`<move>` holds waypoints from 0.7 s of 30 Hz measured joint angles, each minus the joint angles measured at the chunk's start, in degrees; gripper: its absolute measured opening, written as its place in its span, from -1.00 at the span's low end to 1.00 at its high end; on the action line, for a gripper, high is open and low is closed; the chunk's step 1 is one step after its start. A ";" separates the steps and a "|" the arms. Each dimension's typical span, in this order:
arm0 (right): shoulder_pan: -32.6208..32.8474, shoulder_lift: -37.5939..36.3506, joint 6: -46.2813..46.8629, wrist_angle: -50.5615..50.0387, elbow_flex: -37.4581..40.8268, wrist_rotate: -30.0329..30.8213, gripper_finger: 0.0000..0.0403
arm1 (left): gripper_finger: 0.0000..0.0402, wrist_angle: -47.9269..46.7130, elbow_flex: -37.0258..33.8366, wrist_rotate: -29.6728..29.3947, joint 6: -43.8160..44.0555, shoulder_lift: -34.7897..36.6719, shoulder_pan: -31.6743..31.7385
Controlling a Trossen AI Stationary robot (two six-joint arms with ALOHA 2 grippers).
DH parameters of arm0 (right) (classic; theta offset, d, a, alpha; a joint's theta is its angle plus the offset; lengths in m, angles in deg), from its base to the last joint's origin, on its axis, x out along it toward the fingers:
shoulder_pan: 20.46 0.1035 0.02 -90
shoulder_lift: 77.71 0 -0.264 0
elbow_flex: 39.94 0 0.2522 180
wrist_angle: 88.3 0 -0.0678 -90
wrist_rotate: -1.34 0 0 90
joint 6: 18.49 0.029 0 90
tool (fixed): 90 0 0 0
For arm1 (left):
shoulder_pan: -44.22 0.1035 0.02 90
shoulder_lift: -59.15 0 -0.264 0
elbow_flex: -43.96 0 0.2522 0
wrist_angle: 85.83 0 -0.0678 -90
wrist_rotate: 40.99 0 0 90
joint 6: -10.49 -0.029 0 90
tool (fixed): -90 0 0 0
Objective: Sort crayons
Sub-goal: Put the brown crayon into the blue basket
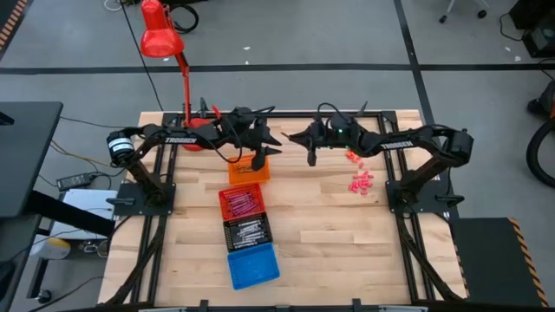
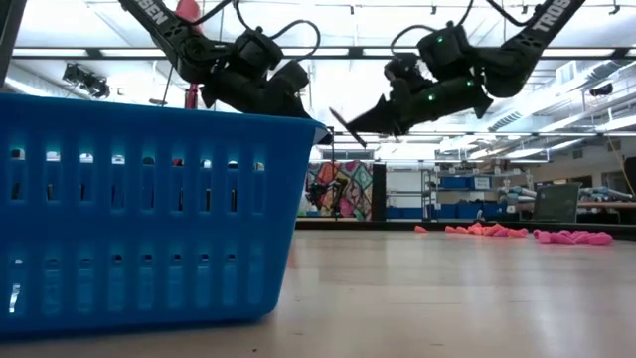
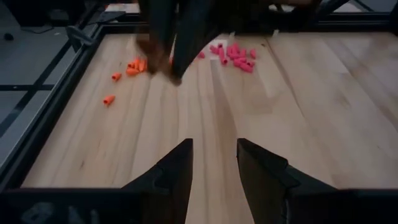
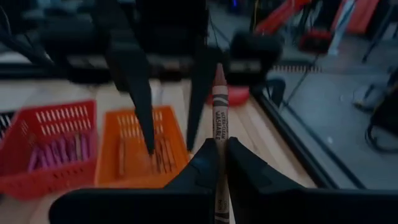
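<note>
My right gripper [image 4: 219,144] is shut on one brown-wrapped crayon [image 4: 219,112], raised above the table's middle to the right of the orange tray [image 1: 249,171]. My left gripper [image 3: 214,149] stands open and empty above that tray [image 4: 140,152], which holds a few crayons. Loose pink and orange pencil-cap erasers lie on the wood at the right. Red [image 1: 240,202], black [image 1: 247,230] and blue [image 1: 253,264] trays follow the orange one in a row toward the near edge. My right gripper pinches the crayon's wrapped shaft [image 4: 219,135] between its two fingers. The crayon lies along the fingers, and its pointed end [image 4: 219,70] sticks out past the fingertips toward the left arm. It is lifted clear of the table, slanting upward toward its pointed end.
A red desk lamp [image 1: 161,39] stands at the far left of the table. The blue tray [image 2: 149,209] fills the left of the low view. Bare wood lies between the tray row and the loose erasers. Black frame rails [image 1: 408,217] edge the table.
</note>
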 joint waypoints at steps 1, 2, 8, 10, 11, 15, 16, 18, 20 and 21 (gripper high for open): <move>0.24 -0.18 0.26 1.79 0.47 -0.07 -0.87 | -0.32 0.10 0.00 -0.26 0.04 0.00 -0.04; 0.46 -0.23 0.68 3.55 0.79 -0.42 -0.86 | -0.32 0.56 0.00 -0.41 0.15 0.00 -0.23; 2.46 1.56 2.85 11.37 0.92 -3.35 -0.86 | -0.32 3.91 0.00 -0.47 1.23 0.00 -1.44; 3.41 2.97 3.24 14.75 0.96 -3.51 -0.86 | -0.32 5.30 0.00 -0.50 1.24 0.00 -1.95; 3.92 3.63 3.25 16.25 0.96 -3.52 -0.86 | -0.32 5.88 0.00 -0.52 1.23 0.00 -2.29; 5.26 5.18 3.25 19.39 0.92 -3.04 -0.86 | -0.32 6.97 0.00 -1.91 1.27 0.00 -3.50; 5.37 5.25 3.27 20.04 0.92 -3.04 -0.86 | -0.32 6.95 0.00 -2.59 1.27 0.00 -3.72; 5.46 5.25 3.44 20.46 0.92 -3.00 -0.86 | -0.32 7.44 0.00 -4.21 1.27 0.00 -4.11; 5.44 5.25 3.71 20.39 0.92 -2.85 -0.86 | -0.32 8.12 0.00 -4.96 1.32 0.00 -4.35; 5.44 5.25 3.85 20.39 0.92 -2.84 -0.86 | -0.32 8.42 0.00 -5.00 1.43 0.00 -4.46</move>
